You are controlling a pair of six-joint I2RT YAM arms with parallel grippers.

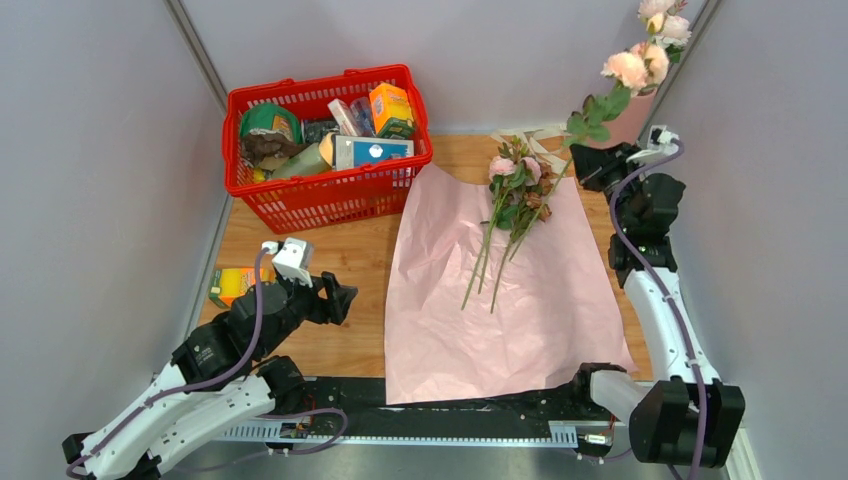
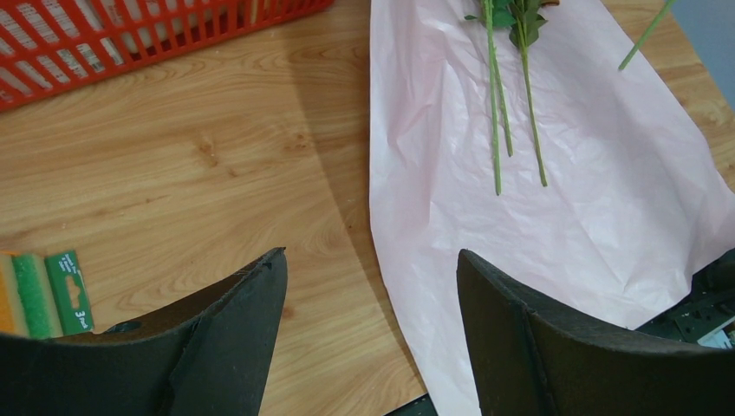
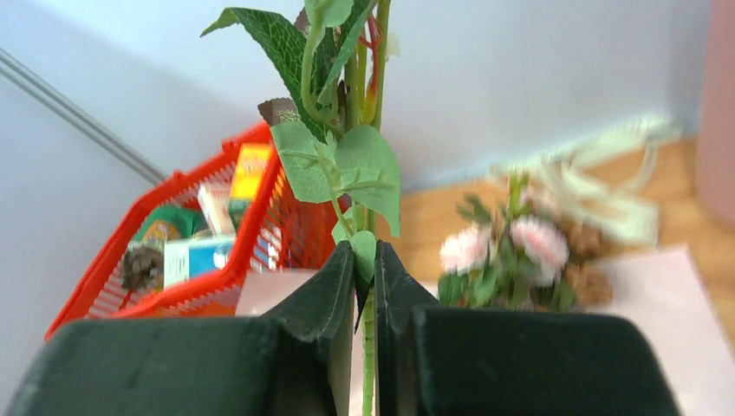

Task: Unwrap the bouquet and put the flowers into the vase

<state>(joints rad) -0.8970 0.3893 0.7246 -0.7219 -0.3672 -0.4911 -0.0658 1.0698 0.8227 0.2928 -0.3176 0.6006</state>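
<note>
The right gripper [image 3: 364,256] is clenched on a green leafy rose stem [image 3: 367,156], its two dark fingers pressed against the stalk from either side; in the overhead view the pale pink and peach blooms of this stem stand in the upper right corner of the frame; the tall salmon-pink cylinder vase [image 1: 634,118] stands just behind its leaves there, and in the right wrist view it shows only at the right edge, apart from the stalk. The remaining loose pink roses with long green stems [image 1: 512,210] lie on the upper middle of the flat sheet of pale pink wrapping paper [image 1: 520,310], which covers the centre of the light wooden table [image 1: 350,250]; a cream ribbon [image 1: 540,142] lies just above them. The left gripper [image 2: 370,260] is released, jaws wide apart, hovering over the bare table left of the paper at lower left; a red plastic shopping basket [image 1: 330,195] full of groceries sits upper left; a green and yellow sponge pack [image 1: 232,285] lies at the left edge.
</note>
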